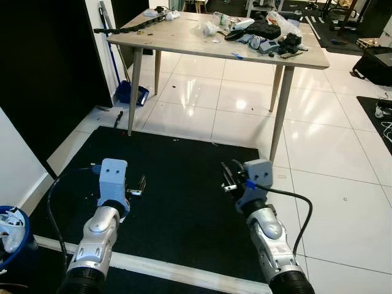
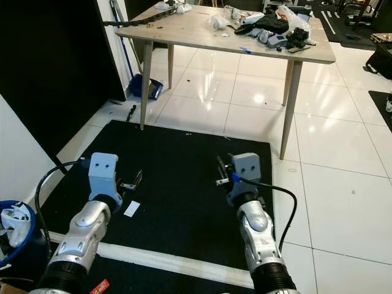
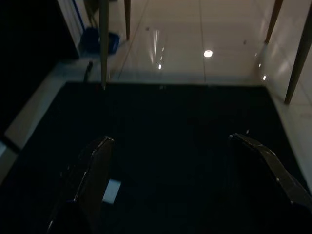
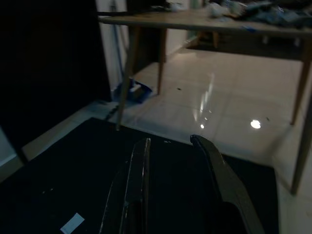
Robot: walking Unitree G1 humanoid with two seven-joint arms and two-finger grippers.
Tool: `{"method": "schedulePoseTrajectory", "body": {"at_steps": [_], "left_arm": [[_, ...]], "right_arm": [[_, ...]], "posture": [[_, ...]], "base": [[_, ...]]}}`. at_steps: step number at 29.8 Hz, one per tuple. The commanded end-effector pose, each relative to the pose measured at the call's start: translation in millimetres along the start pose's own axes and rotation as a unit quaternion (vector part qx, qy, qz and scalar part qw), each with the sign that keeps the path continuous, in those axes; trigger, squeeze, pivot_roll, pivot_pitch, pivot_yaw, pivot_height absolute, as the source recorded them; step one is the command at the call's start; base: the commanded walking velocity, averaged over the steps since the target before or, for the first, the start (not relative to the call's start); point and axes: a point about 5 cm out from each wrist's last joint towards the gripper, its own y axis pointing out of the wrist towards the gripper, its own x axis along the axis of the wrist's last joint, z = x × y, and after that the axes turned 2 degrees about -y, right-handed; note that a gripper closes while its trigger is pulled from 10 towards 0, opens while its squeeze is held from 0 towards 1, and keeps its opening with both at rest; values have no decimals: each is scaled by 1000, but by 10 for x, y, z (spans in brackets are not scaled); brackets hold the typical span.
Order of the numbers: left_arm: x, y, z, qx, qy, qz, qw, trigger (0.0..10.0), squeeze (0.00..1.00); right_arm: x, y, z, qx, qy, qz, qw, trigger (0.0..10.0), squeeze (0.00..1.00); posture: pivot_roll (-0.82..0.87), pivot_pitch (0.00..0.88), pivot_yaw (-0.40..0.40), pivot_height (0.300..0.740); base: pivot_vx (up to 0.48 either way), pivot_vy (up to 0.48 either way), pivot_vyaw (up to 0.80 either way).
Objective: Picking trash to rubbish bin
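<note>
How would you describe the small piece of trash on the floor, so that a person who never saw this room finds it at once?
Start at the black mat in front of the wooden table. Near its front edge, just beside the left gripper, lies a small white scrap of paper. It is the one pale, flat rectangle on the dark mat.

Head cameras looked forward and down over both arms at the black mat (image 1: 184, 184); wrist cameras looked low along each pincer, sharing that mat and the table (image 4: 204, 22).
</note>
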Motion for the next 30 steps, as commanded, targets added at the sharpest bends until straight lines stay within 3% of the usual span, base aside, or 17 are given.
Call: {"method": "schedulePoseTrajectory", "body": {"at_steps": [1,4,12,30], "left_arm": [[4,-32,-38,-4,-12,-12,1000,10000,0],[83,-44,-64,-14,-23,-42,999,10000,0],[131,-49,-167,-46,-24,-53,997,10000,0],[147,-57,-181,-54,-22,-56,997,10000,0]], "right_arm": [[-66,-43,-57,-23,21,18,999,10000,0],[-59,-81,-86,-34,28,23,999,10000,0],[-78,-91,-76,-34,25,27,999,10000,0],[-71,-81,-87,-38,26,33,998,10000,0]], "posture": [[44,106,34,740],[35,108,35,740],[33,114,32,740],[28,125,31,740]], "base": [[0,0,0],[0,0,0],[0,0,0],[271,0,0]]}}
